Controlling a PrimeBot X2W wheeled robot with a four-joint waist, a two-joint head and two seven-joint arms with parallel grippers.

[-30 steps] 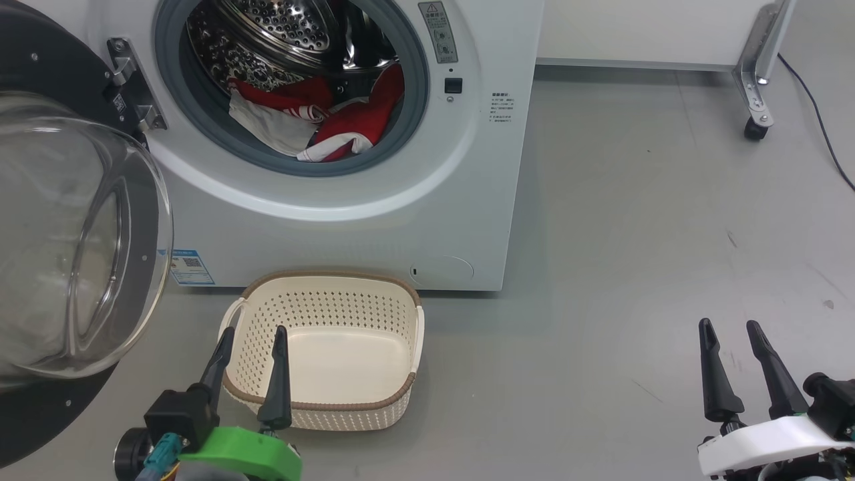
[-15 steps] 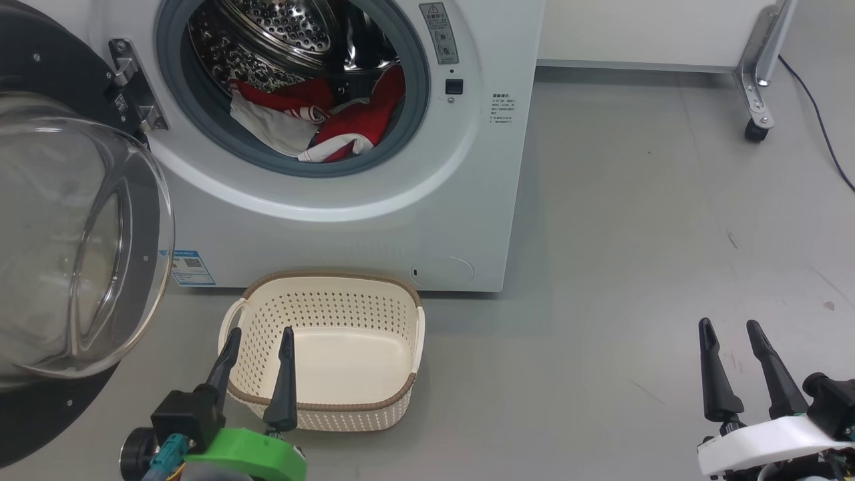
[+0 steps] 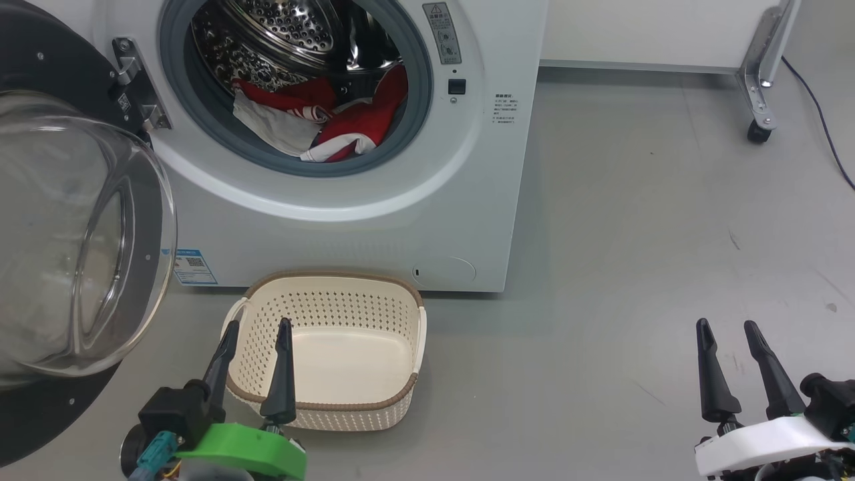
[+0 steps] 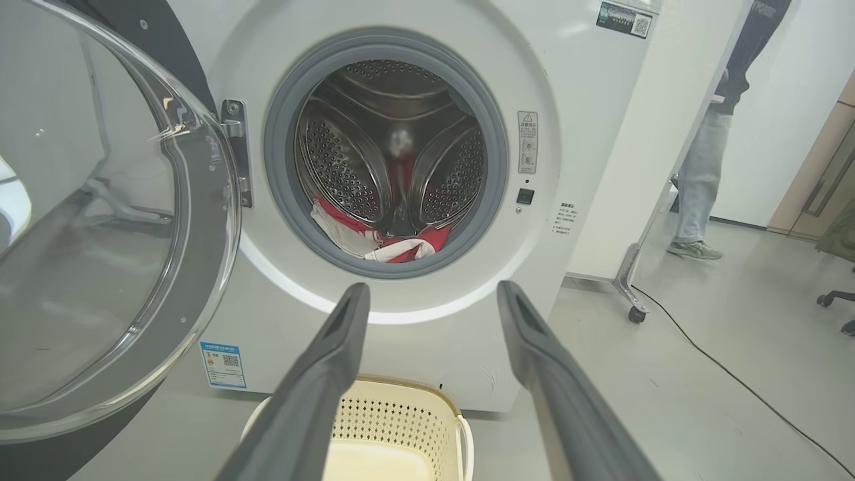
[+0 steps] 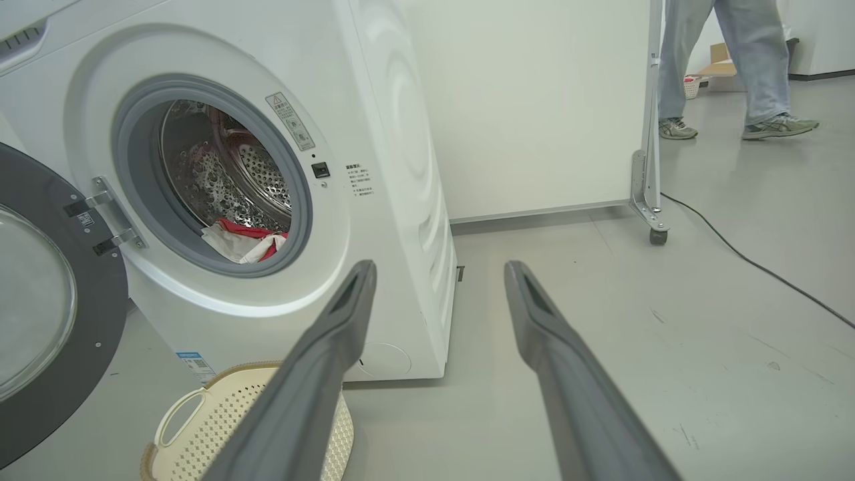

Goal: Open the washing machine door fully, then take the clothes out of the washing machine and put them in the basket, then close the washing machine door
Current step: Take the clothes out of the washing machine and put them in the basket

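The white washing machine [image 3: 374, 227] stands ahead with its door [image 3: 73, 240] swung wide open to the left, glass bowl bulging toward me. Red and white clothes [image 3: 320, 123] lie low in the steel drum, also seen as clothes [image 4: 381, 244] and clothes [image 5: 244, 242]. The cream basket [image 3: 327, 406] sits empty on the floor right below the opening, also basket [image 4: 401, 417] and basket [image 5: 220, 414]. My left gripper [image 3: 257, 327] hovers open over the basket's near left rim, holding nothing. My right gripper [image 3: 727, 326] is open and empty above bare floor far to the right.
A white partition on a metal wheeled leg [image 3: 758, 100] stands behind the machine at right, with a dark cable [image 3: 818, 113] running over the grey floor. A person's legs [image 5: 735, 67] are by that partition. A blue label [image 3: 192, 266] sits low on the machine's front.
The head view has shifted slightly. The left gripper moved a little, ending slightly higher than half a second ago. The right gripper kept still. Both stayed open.
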